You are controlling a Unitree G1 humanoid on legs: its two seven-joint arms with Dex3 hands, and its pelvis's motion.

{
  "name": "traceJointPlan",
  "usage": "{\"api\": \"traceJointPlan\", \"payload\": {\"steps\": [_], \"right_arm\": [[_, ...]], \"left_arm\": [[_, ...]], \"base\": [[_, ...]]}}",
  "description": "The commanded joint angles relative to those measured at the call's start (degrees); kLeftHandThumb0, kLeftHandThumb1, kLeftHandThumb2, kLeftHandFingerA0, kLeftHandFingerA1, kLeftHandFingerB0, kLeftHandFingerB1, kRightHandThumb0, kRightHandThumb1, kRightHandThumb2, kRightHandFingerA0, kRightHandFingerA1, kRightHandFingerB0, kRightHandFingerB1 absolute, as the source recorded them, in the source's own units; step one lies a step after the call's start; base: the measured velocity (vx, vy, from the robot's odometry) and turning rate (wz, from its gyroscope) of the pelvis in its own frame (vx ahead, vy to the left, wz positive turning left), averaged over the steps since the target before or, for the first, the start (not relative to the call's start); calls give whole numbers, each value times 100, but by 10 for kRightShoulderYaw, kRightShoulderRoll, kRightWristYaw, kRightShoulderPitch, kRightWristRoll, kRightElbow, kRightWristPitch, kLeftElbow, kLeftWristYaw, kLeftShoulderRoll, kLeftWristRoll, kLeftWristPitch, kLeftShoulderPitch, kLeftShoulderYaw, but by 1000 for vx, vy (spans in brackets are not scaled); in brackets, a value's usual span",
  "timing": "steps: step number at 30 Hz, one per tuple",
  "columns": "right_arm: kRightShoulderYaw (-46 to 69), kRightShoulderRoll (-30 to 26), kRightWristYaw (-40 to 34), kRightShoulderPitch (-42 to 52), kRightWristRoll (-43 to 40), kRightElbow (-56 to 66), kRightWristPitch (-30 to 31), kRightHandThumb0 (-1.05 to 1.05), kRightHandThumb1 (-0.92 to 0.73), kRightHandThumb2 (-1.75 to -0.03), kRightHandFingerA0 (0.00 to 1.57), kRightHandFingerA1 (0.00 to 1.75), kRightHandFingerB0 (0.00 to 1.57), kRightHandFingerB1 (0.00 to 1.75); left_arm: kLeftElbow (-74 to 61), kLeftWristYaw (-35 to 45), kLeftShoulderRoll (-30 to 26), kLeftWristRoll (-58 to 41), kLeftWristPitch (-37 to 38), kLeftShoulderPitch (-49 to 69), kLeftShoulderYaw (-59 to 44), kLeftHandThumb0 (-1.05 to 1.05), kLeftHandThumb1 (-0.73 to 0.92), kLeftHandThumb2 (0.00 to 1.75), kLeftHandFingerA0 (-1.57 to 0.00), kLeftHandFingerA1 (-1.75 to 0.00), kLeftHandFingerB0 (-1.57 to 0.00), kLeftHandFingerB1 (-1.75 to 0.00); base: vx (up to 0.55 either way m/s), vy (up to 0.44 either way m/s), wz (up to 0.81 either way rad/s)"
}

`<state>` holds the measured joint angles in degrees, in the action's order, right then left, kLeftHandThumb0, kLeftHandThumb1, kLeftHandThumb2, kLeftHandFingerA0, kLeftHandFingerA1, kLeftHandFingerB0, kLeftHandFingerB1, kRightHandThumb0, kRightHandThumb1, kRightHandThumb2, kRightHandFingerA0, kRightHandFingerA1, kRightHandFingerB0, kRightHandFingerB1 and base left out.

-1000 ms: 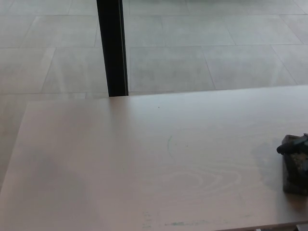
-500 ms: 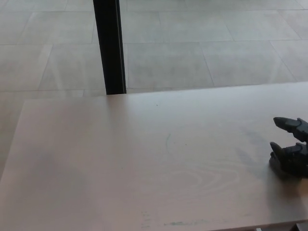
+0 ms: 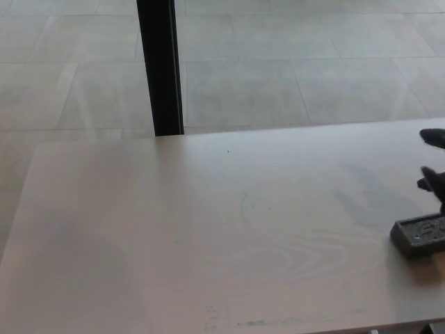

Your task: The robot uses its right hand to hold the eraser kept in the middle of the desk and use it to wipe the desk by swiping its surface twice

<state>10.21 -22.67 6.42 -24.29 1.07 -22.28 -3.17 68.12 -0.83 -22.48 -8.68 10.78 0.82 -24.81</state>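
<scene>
The dark eraser (image 3: 418, 234) lies flat on the pale wooden desk (image 3: 174, 236), close to the right border of the head view. Just above and to its right, only the black fingertips of my right hand (image 3: 434, 182) show at the picture's edge. Those fingers are spread apart with nothing between them, and they stand clear of the eraser. The rest of the right hand and arm is cut off by the frame. My left hand does not show anywhere.
A black upright post (image 3: 160, 66) stands behind the desk's far edge, on a grey tiled floor (image 3: 278, 62). Faint greenish marks (image 3: 257, 322) run along the desk's front edge, and a thin curved line (image 3: 243, 205) sits near its middle.
My right hand, which was closed over the eraser, has opened, let it go and drawn up and to the right. The eraser now lies uncovered on the desk.
</scene>
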Motion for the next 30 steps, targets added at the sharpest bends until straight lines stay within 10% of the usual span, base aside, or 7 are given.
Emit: {"api": "traceJointPlan", "payload": {"steps": [1, 13, 14, 15, 16, 30], "right_arm": [[129, -92, 85, 31, -132, 64, 135, -59, -70, -62, 85, 72, 56, 45], [454, -182, 47, 174, -202, -117, -4, -81, -64, -61, 121, 74, 90, 60], [473, -174, 23, 191, -200, -118, -2, -80, -48, -97, 116, 86, 88, 70], [474, -174, 21, 190, -198, -121, -2, -80, -48, -97, 116, 86, 88, 70], [492, -163, 10, 203, -203, -123, -6, -83, -64, -61, 123, 78, 88, 65], [594, -94, -75, 262, -239, -360, -93, -77, -75, -63, 106, 106, 64, 99]], "left_arm": [[-10, 7, -19, -7, 3, 17, -4, -54, 56, 99, -77, -80, -63, -69], [2, 7, -21, -6, 9, 17, -5, -55, 58, 99, -77, -79, -63, -69], [0, 6, -21, -6, 7, 18, -5, -55, 58, 99, -78, -79, -64, -69], [-1, 5, -21, -6, 6, 16, -5, -55, 58, 99, -78, -79, -64, -69], [1, 6, -22, -5, 6, 15, -4, -55, 58, 99, -78, -79, -64, -69], [4, -3, -18, 0, -8, 13, -1, -55, 60, 101, -75, -78, -57, -67]], "base": [[0, 0, 0], [0, 0, 0], [0, 0, 0], [0, 0, 0], [0, 0, 0], [0, 0, 0]]}}
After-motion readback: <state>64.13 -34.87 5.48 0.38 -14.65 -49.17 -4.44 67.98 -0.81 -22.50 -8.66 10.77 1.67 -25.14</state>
